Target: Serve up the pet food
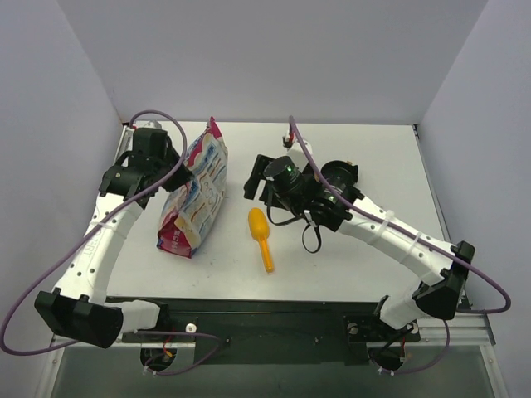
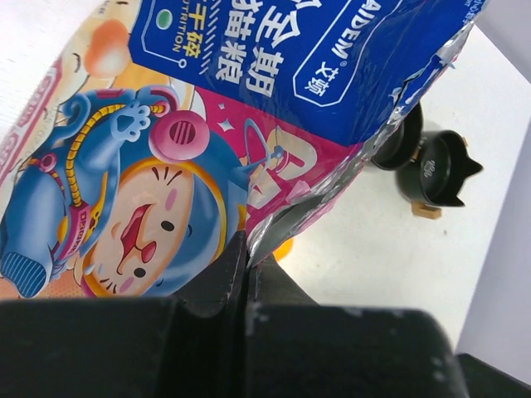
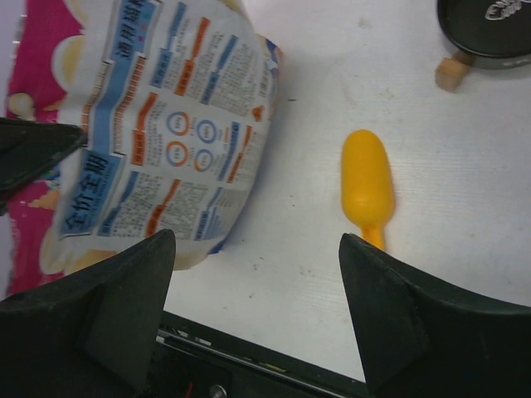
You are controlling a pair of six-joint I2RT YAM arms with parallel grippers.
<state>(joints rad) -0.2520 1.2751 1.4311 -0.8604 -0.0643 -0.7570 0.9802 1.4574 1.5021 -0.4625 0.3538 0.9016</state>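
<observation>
The pet food bag point(image 1: 195, 195) is held up over the white table, its white-and-blue printed back up, magenta at both ends. No kibble shows. My left gripper point(image 1: 172, 172) is shut on the bag's left edge; the left wrist view shows the jaws point(image 2: 246, 250) pinching the crinkled foil seam of the bag point(image 2: 207, 124). My right gripper point(image 1: 253, 178) is open and empty, hovering right of the bag and above the yellow-orange scoop point(image 1: 260, 236). In the right wrist view the gripper point(image 3: 255, 249) frames bare table between the bag point(image 3: 166, 141) and the scoop point(image 3: 367, 186).
A black eared bowl point(image 1: 342, 174) sits behind the right arm, partly hidden; it also shows in the left wrist view point(image 2: 436, 170) and the right wrist view point(image 3: 485, 25). A small wooden block point(image 3: 450, 73) lies beside it. Grey walls enclose the table.
</observation>
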